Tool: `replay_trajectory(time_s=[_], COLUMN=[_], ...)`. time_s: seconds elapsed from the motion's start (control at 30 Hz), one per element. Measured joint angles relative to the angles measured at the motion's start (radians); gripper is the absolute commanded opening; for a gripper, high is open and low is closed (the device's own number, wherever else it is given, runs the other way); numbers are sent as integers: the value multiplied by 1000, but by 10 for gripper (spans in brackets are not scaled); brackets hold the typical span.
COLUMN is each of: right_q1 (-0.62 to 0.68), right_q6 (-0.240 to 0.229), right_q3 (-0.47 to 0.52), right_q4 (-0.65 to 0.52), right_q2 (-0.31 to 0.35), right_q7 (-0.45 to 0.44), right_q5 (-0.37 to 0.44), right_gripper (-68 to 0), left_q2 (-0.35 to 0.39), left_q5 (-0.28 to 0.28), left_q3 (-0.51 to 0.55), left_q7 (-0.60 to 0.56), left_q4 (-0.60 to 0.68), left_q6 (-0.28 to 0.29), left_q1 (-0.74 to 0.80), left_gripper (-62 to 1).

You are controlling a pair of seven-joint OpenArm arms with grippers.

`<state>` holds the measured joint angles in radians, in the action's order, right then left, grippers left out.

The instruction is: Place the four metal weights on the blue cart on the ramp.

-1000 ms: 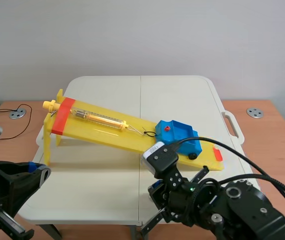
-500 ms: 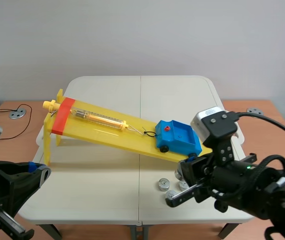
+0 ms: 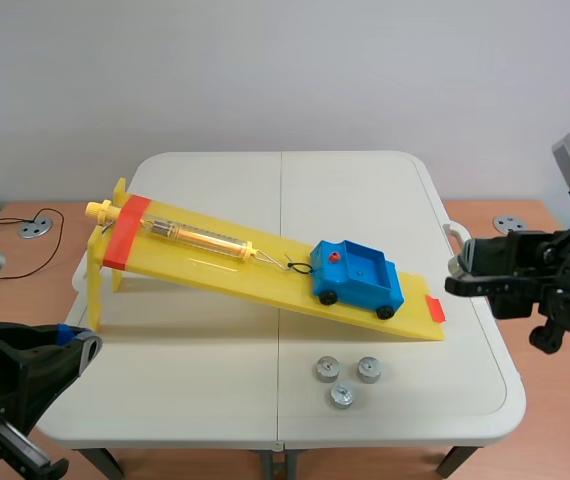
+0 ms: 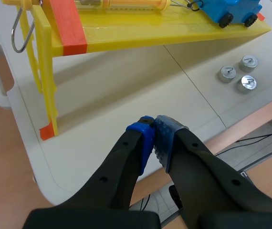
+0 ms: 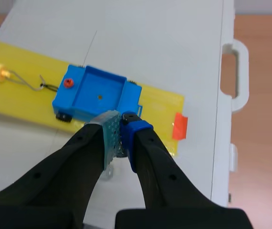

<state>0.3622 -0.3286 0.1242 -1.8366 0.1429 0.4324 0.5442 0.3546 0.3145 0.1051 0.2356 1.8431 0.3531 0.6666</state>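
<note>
Pinched narrow, my right tool [image 5: 121, 128] seems to hold the fourth weight [image 3: 455, 266]. The fingers hide most of it, so I judge this from a grey nub at the tips and from only three weights lying loose. The blue cart [image 3: 357, 272] sits low on the yellow ramp [image 3: 215, 262], its open tray facing up and nothing in it yet. Its long axis runs along the slope, and its uphill end is hooked by wire to the spring scale [image 3: 197, 237]. From the right tool the cart lies to my left and well apart, since the tool hangs out past the ramp's low end, near the side edge of the white surface [image 3: 345, 190]. I judge the coming move to be a carry leftward until the tray is under the tips, then a gentle release so the cart does not roll. The other weights wait on the surface just in front of the ramp's low end, close together: one [image 3: 326, 369], a second [image 3: 368, 369], and a third [image 3: 341, 396] nearest me. My left tool [image 4: 154, 131] is closed on nothing, pads meeting, low at the near left corner and far from the cart, so the right arm is plainly the nearer one.
</note>
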Motion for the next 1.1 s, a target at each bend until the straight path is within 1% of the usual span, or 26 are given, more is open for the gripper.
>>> replay_trajectory(time_s=[0.1, 0.2, 0.33, 0.5, 0.63, 0.8, 0.87, 1.1], right_q1=[-67, -140, -227, -301, -336, -370, -382, -415], right_q6=[0, 0, 0, -1, -8, -8, -8, -8], right_q3=[-2, -2, -2, -10, -17, -45, -57, -74], right_q4=[48, 122, 232, 343, 406, 468, 489, 539], right_q2=[-45, -87, -124, -133, -132, -132, -135, -147], right_q7=[0, 0, 0, 0, 0, 0, 0, -1], right_q5=[-1, -1, -2, -4, -5, -6, -18, -35], right_gripper=[-669, -669, -669, -669, -669, -669, -669, -669], left_q2=[0, 0, 0, 0, 0, 0, 0, 0], left_q5=[0, 0, 0, 0, 0, 0, 0, 0], left_q3=[0, 0, 0, 0, 0, 0, 0, 0], left_q7=[0, 0, 0, 0, 0, 0, 0, 0], left_q4=[0, 0, 0, 0, 0, 0, 0, 0], left_q6=[0, 0, 0, 0, 0, 0, 0, 0], left_q1=[0, 0, 0, 0, 0, 0, 0, 0], left_gripper=[-582, -582, -582, -582, -582, -582, -582, -582])
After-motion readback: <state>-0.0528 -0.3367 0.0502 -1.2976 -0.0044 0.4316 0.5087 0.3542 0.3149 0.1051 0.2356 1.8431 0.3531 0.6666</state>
